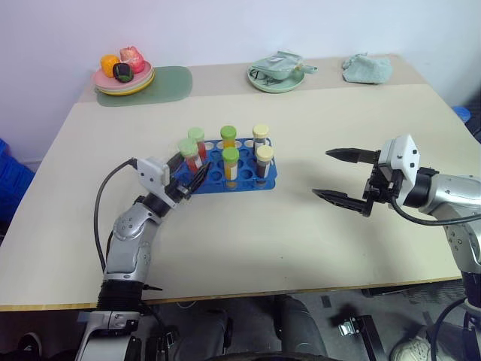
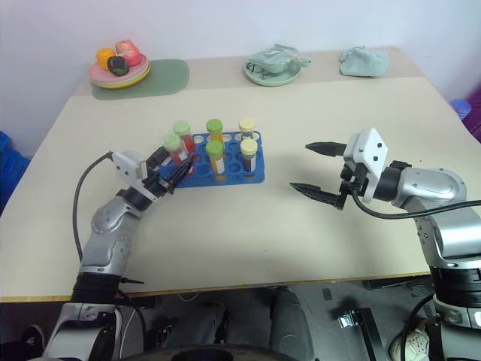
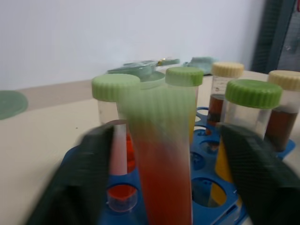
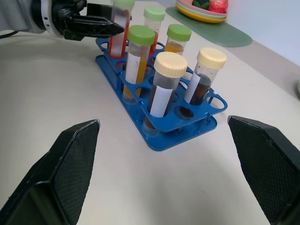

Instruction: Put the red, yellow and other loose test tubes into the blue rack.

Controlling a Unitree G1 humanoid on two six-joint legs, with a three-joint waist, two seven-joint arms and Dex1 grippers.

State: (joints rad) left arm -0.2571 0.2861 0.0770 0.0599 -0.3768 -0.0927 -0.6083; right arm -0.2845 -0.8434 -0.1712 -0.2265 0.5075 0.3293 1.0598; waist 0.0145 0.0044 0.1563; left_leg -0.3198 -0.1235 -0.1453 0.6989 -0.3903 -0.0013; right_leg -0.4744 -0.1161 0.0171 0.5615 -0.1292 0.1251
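Six capped tubes (image 4: 164, 84) upright in blue rack (image 4: 161, 136).

head stereo overhead, wrist views near rack (image 4: 159, 126)

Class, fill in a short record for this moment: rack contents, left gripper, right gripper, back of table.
Rack: bright blue plastic test tube rack with six capped tubes standing in it
Left gripper: open around a red-liquid tube with green cap at the rack's end
Right gripper: open, empty, above the table beside the rack
Back of table: stacked plates with toy food
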